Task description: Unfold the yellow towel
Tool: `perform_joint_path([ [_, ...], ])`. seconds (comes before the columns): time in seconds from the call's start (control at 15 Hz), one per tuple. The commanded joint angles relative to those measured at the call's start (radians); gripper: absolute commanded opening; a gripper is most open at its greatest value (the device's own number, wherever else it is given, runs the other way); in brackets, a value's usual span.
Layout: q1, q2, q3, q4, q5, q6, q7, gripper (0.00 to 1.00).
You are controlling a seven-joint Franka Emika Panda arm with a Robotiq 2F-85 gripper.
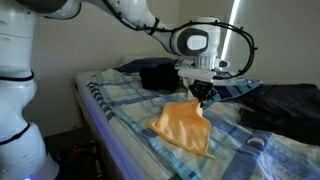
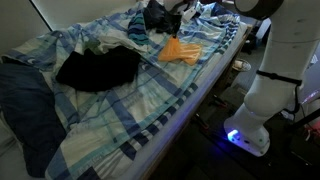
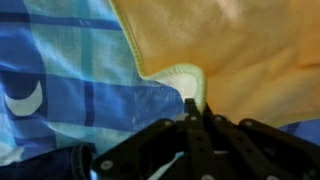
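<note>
A: Where was the small yellow-orange soft cloth towel (image 1: 183,126) at that pt?
B: On the blue-white plaid bedsheet (image 1: 118,98), approx mid-bed, partly spread, w/ 1 corner tented up to the black 2-finger gripper (image 1: 204,97).
A: Gripper state?
B: Clenched. In the wrist view the fingers (image 3: 196,125) were pressed together on the towel's pale hem, so it was grasping that corner, but only by the edge.
A: Risks?
B: 3, imo. The pinch was thin, so the hem could slip out on a quick pull. Couldn't tell if a fold sat underneath; if so, dragging might slide the whole cloth w/o opening it. Also the sheet was rumpled, and a heap of dark clothing (image 1: 155,74) lay just behind, so a low sweep could snag either.
</note>
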Motion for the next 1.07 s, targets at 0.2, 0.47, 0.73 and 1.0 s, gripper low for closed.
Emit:
perform_joint_path([
  [0.2,0.002,0.121,0.016,0.160,0.019,0.003,0.100,0.06],
  [0.47,-0.010,0.190,0.010,0.273,0.010,-0.009,0.144,0.05],
  [0.73,-0.024,0.251,0.009,0.375,0.001,-0.026,0.147,0.06],
  [1.0,-0.027,0.301,0.010,0.424,-0.011,-0.045,0.144,0.32],
])
